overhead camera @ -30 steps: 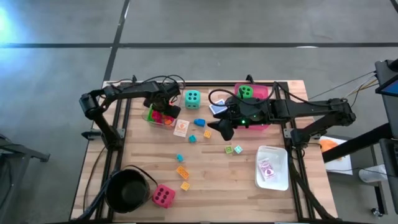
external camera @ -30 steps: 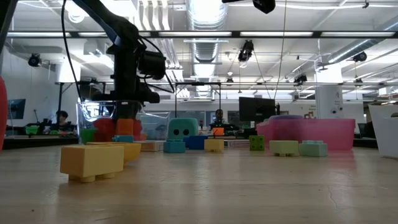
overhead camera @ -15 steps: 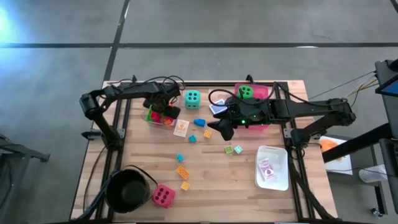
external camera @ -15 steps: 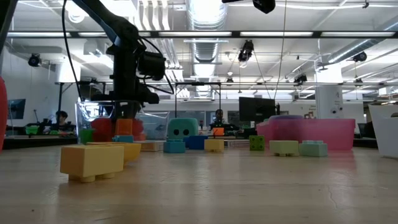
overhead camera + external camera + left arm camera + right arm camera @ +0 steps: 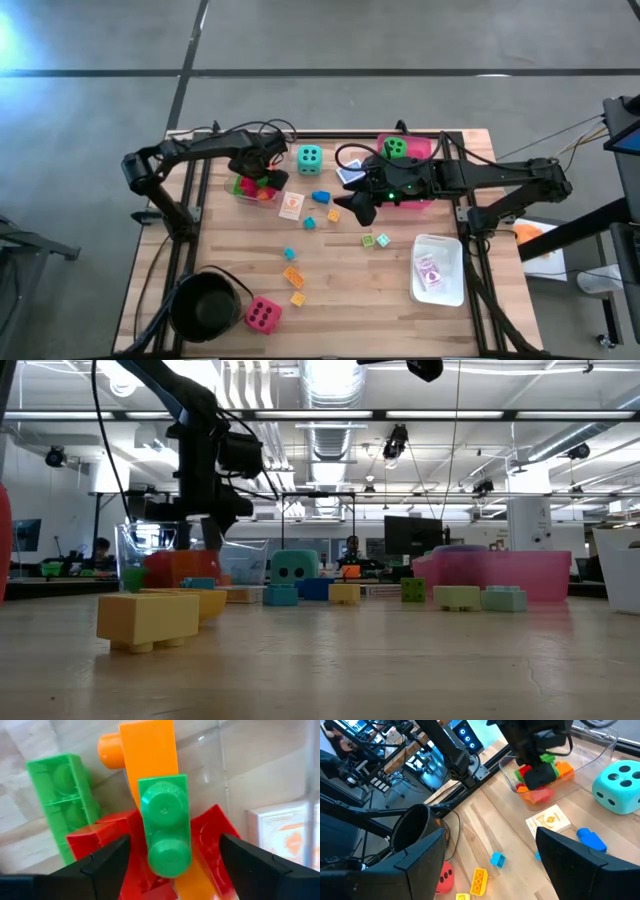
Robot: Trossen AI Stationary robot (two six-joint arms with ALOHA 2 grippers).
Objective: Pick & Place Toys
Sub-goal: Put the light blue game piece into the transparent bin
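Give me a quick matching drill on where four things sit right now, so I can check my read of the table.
Things:
1. green die
2. teal die
3. pink-red die
4. left hand

Places:
A. on the bare wood beside the round black pot
B. over the clear tray of red, orange and green blocks
C. inside the pink tray
D. on the bare wood between the clear tray and the pink tray

Pairs: 1-C, 2-D, 3-A, 4-B
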